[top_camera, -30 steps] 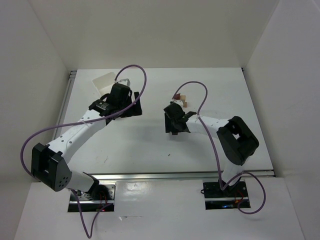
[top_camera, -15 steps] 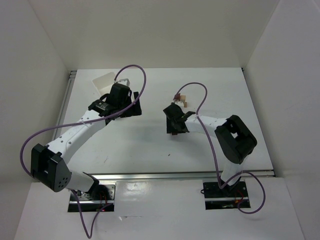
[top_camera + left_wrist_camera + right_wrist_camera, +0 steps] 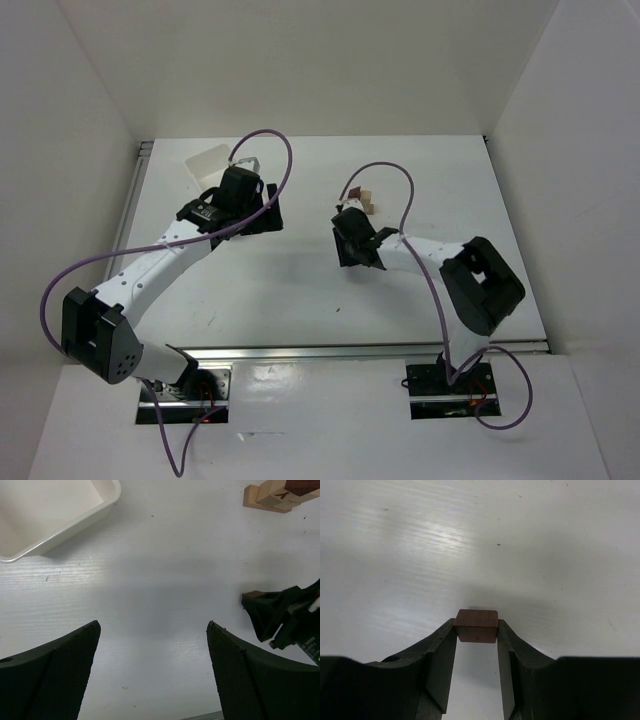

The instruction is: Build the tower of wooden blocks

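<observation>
A dark maroon wood block (image 3: 476,626) sits between the fingertips of my right gripper (image 3: 476,630), and both pads press its sides. It is low over the white table. From the left wrist view the same block (image 3: 251,598) shows at the tip of the right gripper (image 3: 280,617). The wood block tower (image 3: 275,495), tan pieces with a maroon piece on top, stands just beyond it; in the top view the tower (image 3: 365,203) is behind my right gripper (image 3: 352,240). My left gripper (image 3: 152,627) hangs open over bare table, left of the tower (image 3: 270,212).
A white rectangular tray (image 3: 107,502) lies at the back left, behind the left gripper; from above the tray (image 3: 210,163) is near the table's far left corner. White walls close in the table on three sides.
The right jaws have closed onto the maroon block, and the right arm has shifted slightly. The left arm has stayed where it was.
</observation>
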